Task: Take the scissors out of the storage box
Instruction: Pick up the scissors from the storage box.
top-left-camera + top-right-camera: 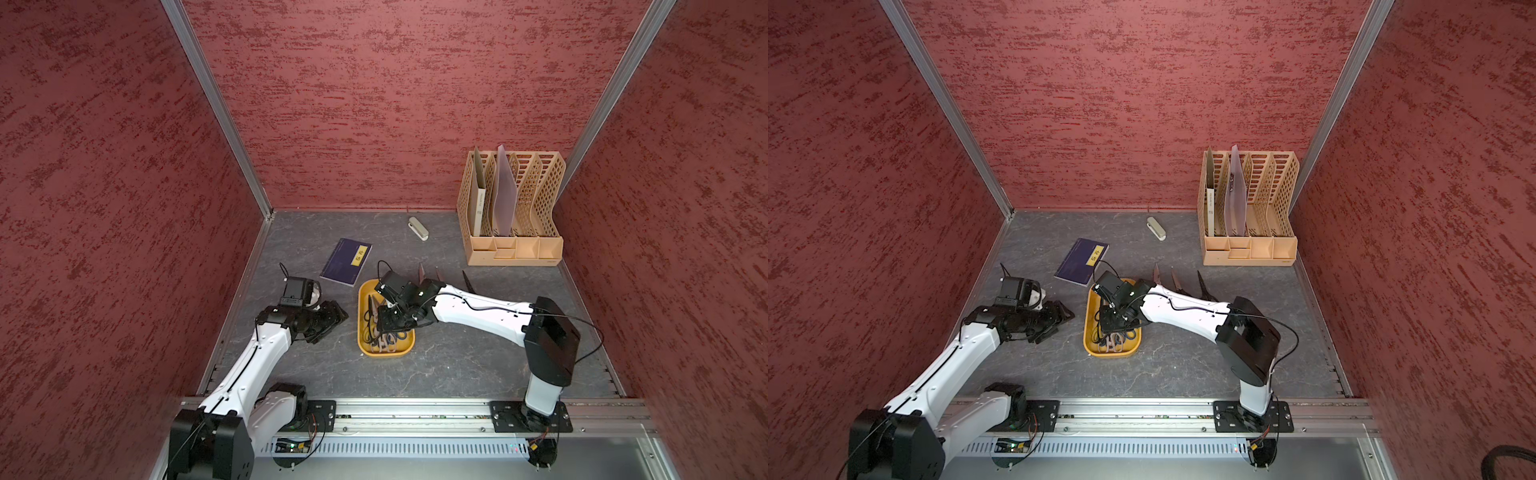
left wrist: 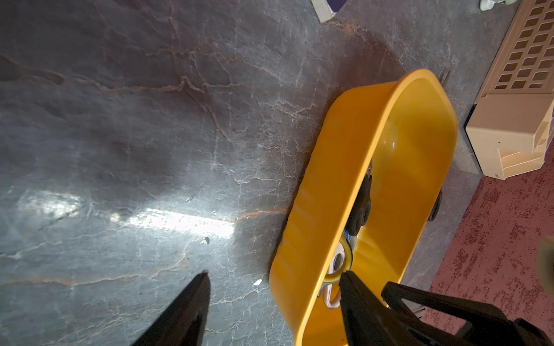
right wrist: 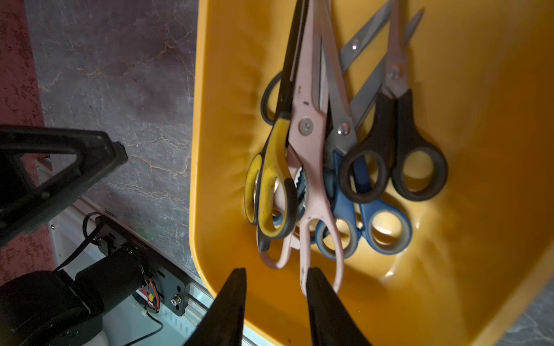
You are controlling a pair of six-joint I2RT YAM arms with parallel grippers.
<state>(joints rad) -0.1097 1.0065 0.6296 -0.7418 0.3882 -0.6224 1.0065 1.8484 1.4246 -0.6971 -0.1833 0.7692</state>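
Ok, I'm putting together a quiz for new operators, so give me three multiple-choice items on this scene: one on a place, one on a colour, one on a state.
1. The right pincer hovers above: A) the storage box B) the notebook C) the file organizer.
2. The scissors nearest its tips have handles that are: A) green B) pale pink C) red.
3. The left pincer is: A) shut on scissors B) shut on the notebook C) open and empty.

Key: 1A, both top views show it over the yellow box. 2B, the right wrist view shows pink loops by the tips. 3C, the left wrist view shows its fingers apart with nothing between them.
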